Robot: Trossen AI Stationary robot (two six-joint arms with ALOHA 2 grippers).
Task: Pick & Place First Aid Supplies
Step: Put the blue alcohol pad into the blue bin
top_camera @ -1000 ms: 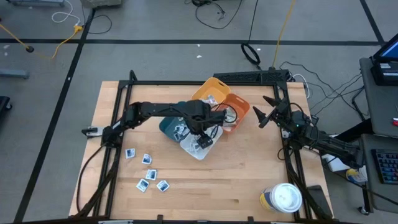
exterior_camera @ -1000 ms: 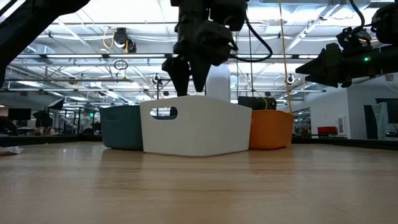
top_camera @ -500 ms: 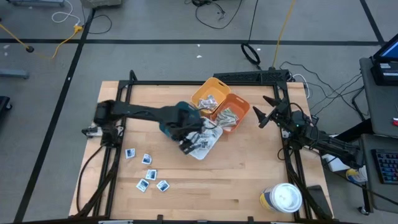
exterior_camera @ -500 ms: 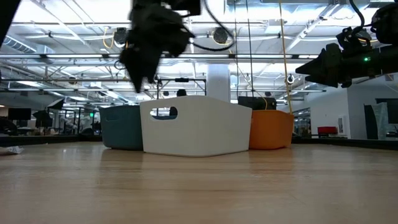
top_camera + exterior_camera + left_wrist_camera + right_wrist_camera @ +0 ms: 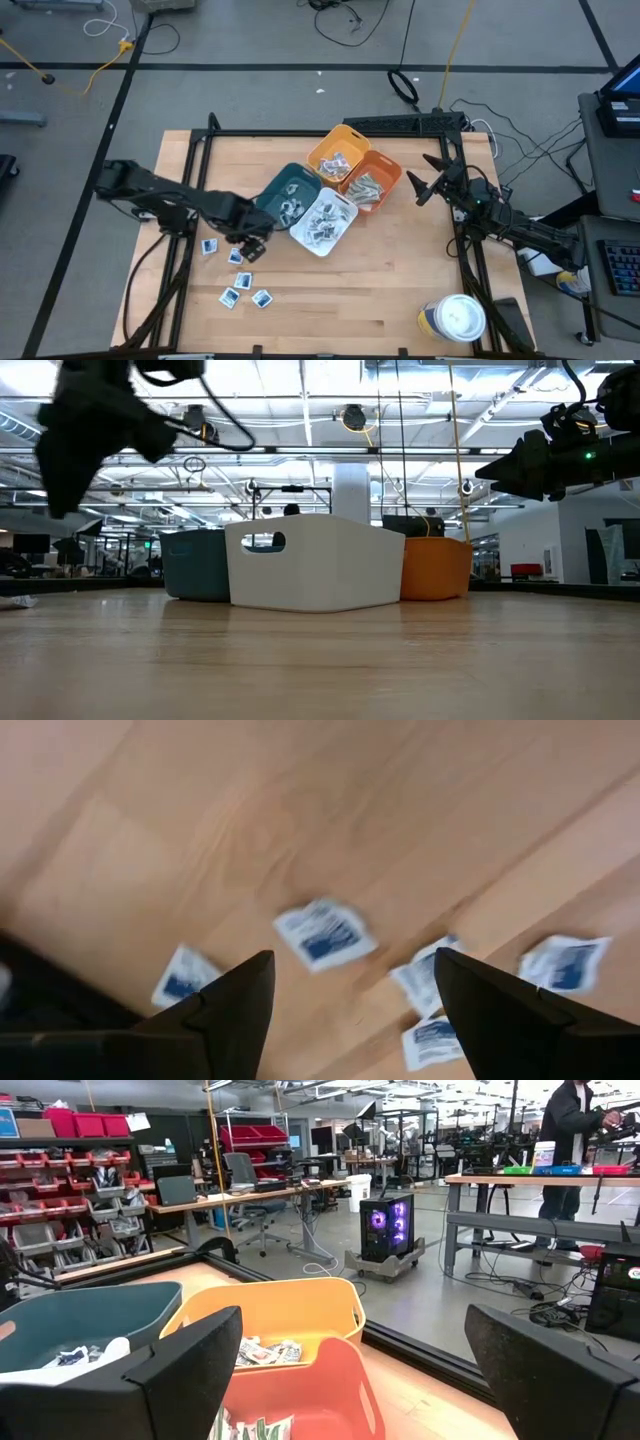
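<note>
Left claw is open and empty, over the loose packets on the tabletop beside the teal bin. Centre on one packet, descend square, pinch only that one. Right claw is parked wide open and empty, at the right edge.

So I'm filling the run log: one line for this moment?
left gripper: open, empty, over loose packets | right gripper: open, idle at table edge | bins: hold packets
</note>
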